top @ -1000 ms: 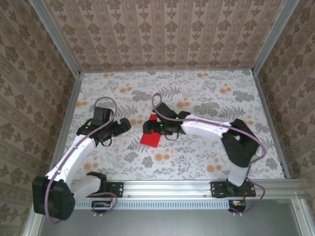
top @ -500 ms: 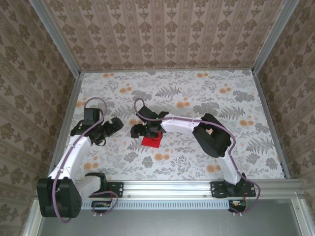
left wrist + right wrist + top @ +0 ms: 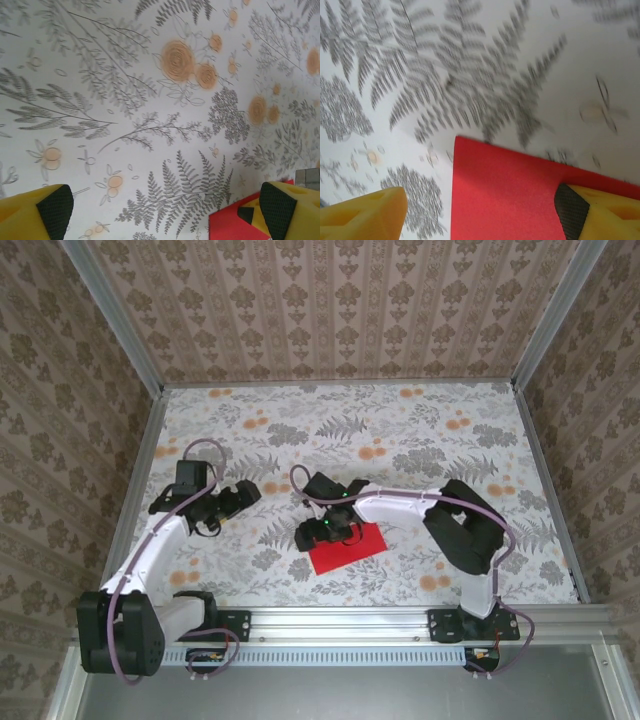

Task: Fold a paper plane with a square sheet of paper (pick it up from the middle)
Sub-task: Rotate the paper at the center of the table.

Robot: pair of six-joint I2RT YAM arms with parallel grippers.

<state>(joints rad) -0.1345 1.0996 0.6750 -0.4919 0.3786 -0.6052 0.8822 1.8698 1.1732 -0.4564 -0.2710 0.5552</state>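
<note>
The square sheet of paper (image 3: 356,549) is bright red and lies flat on the flowered table, a little left of centre and towards the near edge. My right gripper (image 3: 318,532) hangs over its left end, jaws wide open. In the right wrist view the paper (image 3: 515,195) fills the right part of the space between the yellow fingers, and the right pad (image 3: 572,207) overlaps its edge. My left gripper (image 3: 244,496) stands open to the left, apart from the sheet. A corner of the paper (image 3: 232,226) shows by the right finger (image 3: 277,212) in the left wrist view.
Patterned walls close the table at the back and both sides. An aluminium rail (image 3: 400,623) with both arm bases runs along the near edge. The right arm's elbow (image 3: 465,530) sticks up right of the paper.
My right gripper has come nearer to the front edge. The red sheet now lies further right and nearer, with more of it showing. The left gripper pulled back leftward a second ago and then moved back to the right.
</note>
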